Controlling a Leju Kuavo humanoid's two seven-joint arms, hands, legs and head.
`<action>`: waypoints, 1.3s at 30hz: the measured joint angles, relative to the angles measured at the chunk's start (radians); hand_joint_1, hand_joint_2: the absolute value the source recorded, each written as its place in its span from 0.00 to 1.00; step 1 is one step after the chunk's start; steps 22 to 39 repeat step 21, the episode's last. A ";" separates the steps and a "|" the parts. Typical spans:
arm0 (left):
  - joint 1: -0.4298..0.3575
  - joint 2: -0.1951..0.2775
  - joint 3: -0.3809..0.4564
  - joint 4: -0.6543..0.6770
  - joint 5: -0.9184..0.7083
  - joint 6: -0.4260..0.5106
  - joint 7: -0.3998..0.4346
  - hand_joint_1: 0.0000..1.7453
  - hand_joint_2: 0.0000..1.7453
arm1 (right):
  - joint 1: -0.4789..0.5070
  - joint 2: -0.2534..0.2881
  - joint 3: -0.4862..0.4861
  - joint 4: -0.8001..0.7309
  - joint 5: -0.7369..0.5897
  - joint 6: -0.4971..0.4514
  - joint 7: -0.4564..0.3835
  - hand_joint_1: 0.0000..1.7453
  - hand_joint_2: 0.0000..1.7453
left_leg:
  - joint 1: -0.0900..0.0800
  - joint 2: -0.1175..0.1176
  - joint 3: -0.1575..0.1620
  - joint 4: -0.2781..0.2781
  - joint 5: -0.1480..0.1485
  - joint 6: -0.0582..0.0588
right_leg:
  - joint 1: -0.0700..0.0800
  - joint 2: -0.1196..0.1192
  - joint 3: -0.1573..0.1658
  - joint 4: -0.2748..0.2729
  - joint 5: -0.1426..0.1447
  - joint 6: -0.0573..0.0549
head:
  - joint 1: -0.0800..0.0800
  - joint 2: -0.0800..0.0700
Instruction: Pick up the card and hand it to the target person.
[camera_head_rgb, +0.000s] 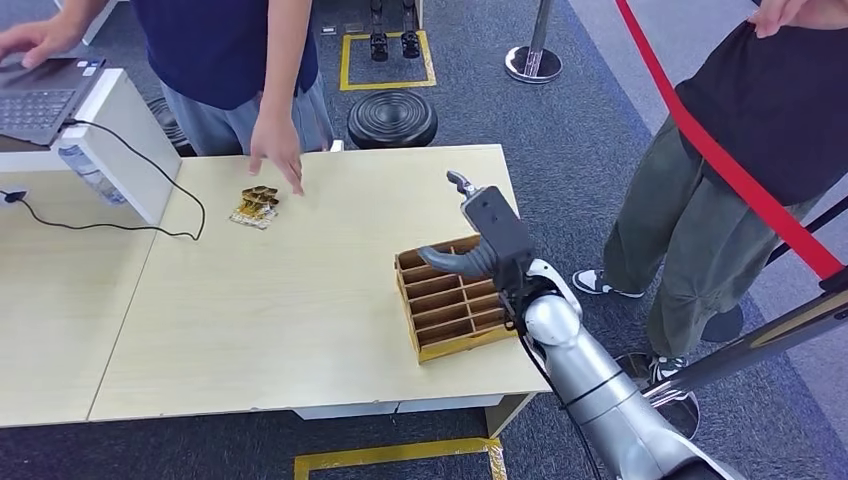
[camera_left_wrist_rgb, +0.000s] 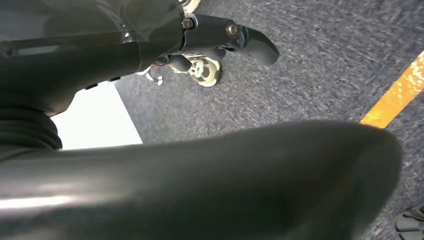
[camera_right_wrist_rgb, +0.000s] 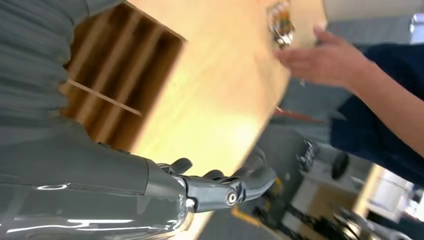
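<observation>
A small pile of gold and brown cards lies on the far left part of the pale wooden table. A person in a dark blue top reaches a hand down just beyond the pile. The cards and that person's hand also appear in the right wrist view. My right hand hovers over the far edge of a wooden compartment box, well to the right of the cards, fingers apart and holding nothing. My left hand hangs over grey carpet, holding nothing.
A second person in a dark shirt and olive trousers stands at the right behind a red barrier belt. A laptop sits on a white block at the far left, its black cable trailing across the table. A round black base lies beyond the table.
</observation>
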 joint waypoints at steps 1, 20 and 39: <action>0.000 0.001 0.001 0.000 0.000 0.000 -0.001 0.00 0.00 | 0.013 -0.013 -0.008 -0.011 -0.024 0.013 0.003 0.00 1.00 | 0.000 0.001 0.000 0.001 0.000 0.000 | 0.000 0.001 -0.001 0.001 0.000 0.000 | 0.000 0.000; -0.002 0.015 0.002 0.000 -0.001 -0.001 -0.002 0.00 0.00 | 0.111 -0.092 -0.041 -0.056 -0.126 0.031 0.018 0.00 1.00 | -0.001 0.012 0.001 0.000 -0.002 0.000 | -0.001 0.011 -0.004 0.002 0.002 -0.001 | 0.000 0.000; -0.002 0.015 0.002 0.000 -0.001 -0.001 -0.001 0.00 0.00 | 0.112 -0.090 -0.039 -0.055 -0.124 0.030 0.018 0.00 1.00 | -0.001 0.012 0.001 0.000 -0.002 0.000 | -0.001 0.011 -0.004 0.002 0.002 -0.001 | 0.000 0.000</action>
